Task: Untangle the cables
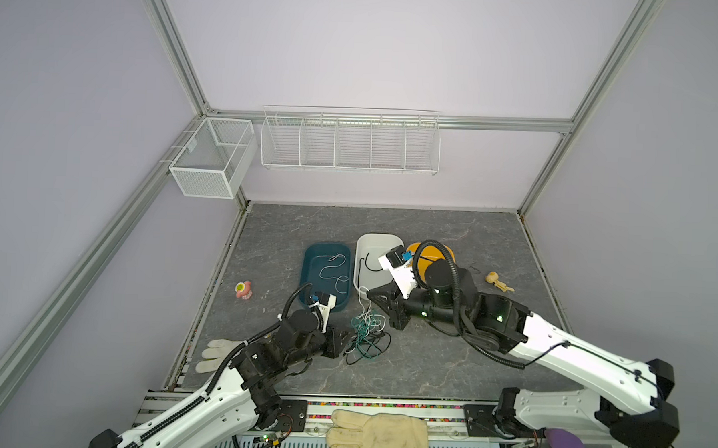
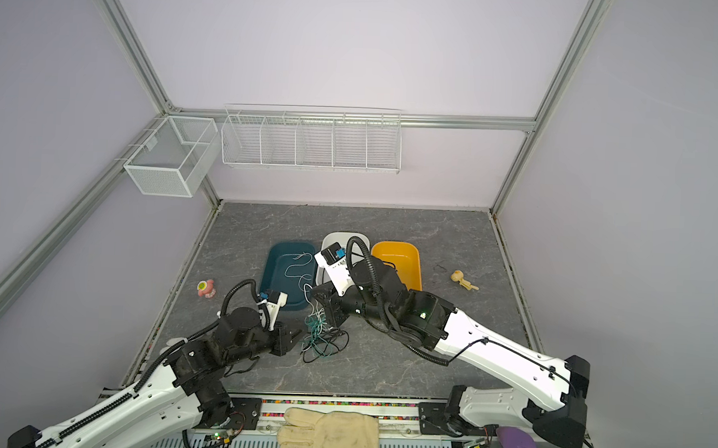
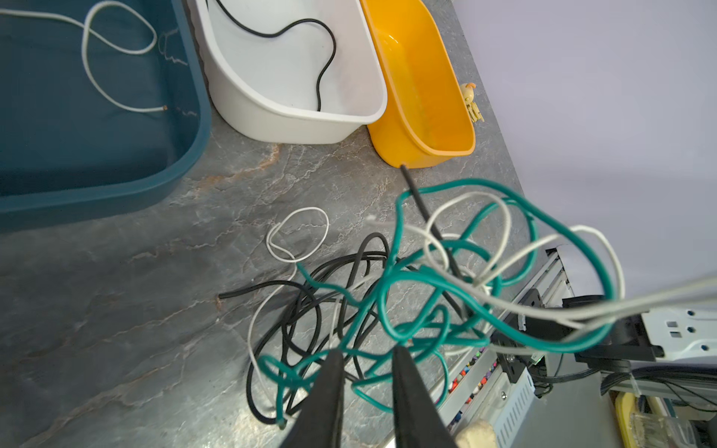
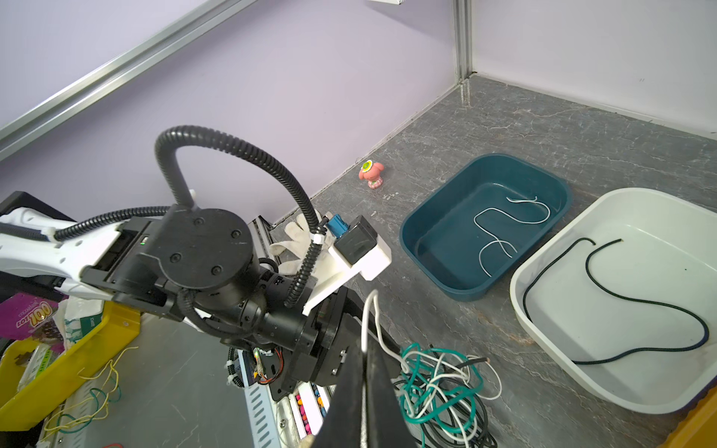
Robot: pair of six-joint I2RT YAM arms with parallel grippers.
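Right gripper (image 4: 364,351) clamped shut on a white cable (image 4: 364,326), holding it up out of the tangle of cables (image 1: 364,335).
Left gripper (image 3: 368,351) sits low at the tangle, jaws narrowly apart, teal cable (image 3: 471,182) loops crossing the gap, no grip evident; probably placed to pin the pile. The tangle lies mid-desk (image 3: 116,291), just before the bins. A loose white cable (image 3: 139,109) lies in the dark teal bin (image 3: 97,199), a black cable (image 3: 334,50) in the white bin (image 3: 291,130). Sorting by colour, it seems.
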